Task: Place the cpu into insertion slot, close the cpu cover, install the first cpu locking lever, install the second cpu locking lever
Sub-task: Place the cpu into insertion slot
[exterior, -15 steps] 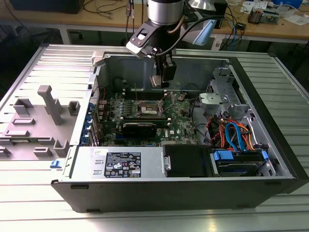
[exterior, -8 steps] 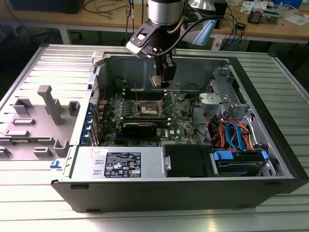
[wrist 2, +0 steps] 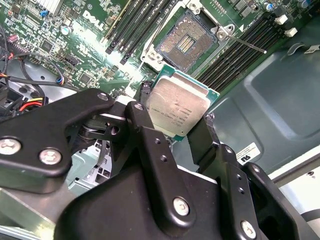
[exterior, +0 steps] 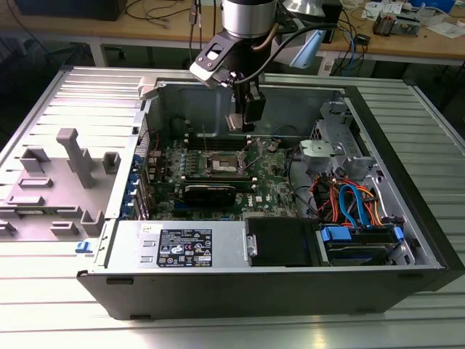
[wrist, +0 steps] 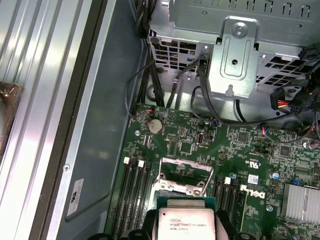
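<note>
My gripper (wrist 2: 176, 109) is shut on the cpu (wrist 2: 178, 104), a small square chip with a silver-grey top and a green edge, pinched by two opposite edges between the black fingers (wrist 2: 146, 131). In the exterior view the gripper (exterior: 245, 122) hangs inside the open computer case, a little above the green motherboard (exterior: 272, 182). The insertion slot (wrist 2: 186, 41) lies apart from the chip with its dark contact field bare, and a thin metal lever (wrist 2: 246, 43) sticks out beside it. In the first wrist view the cpu (wrist: 185, 222) hovers just short of the insertion slot (wrist: 184, 176).
Long black memory slots (wrist 2: 131, 25) flank the socket on both sides. A silver drive cage (wrist: 235, 55) with dangling cables, a bundle of orange and blue cables (exterior: 349, 203) and a power supply (exterior: 182, 246) crowd the case. A grey plastic fixture (exterior: 69, 174) lies at the exterior view's left.
</note>
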You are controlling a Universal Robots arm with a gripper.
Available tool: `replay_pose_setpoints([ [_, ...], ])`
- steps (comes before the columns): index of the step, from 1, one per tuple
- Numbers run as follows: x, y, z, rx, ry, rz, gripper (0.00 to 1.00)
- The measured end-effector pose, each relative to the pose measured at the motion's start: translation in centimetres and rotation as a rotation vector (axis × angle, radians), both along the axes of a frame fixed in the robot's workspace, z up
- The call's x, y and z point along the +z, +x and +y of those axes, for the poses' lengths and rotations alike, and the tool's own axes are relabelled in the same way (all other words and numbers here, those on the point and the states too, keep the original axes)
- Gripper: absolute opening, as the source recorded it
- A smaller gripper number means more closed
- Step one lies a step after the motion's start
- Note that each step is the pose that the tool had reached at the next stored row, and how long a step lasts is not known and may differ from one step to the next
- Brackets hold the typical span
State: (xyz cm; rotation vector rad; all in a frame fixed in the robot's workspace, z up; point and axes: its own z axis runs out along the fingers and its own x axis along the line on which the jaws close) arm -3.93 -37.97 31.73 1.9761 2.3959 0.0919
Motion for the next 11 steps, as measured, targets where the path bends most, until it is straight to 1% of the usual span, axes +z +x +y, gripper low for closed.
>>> replay_pose_setpoints([
  [2, -0.02, 0.0, 0.0, -0.003, 0.0001, 0.0, 0.55],
  [3, -0.08, 0.0, 0.01, -0.014, 0.0002, -0.0001, 0.55],
  [5, -0.32, 0.0, 0.0, -0.056, 0.0001, -0.0001, 0.55],
  [8, -0.97, 0.0, 0.0, -0.141, 0.0, -0.0001, 0.55],
  [11, -1.69, 0.0, 0.0, -0.197, 0.0, 0.0, 0.55],
])
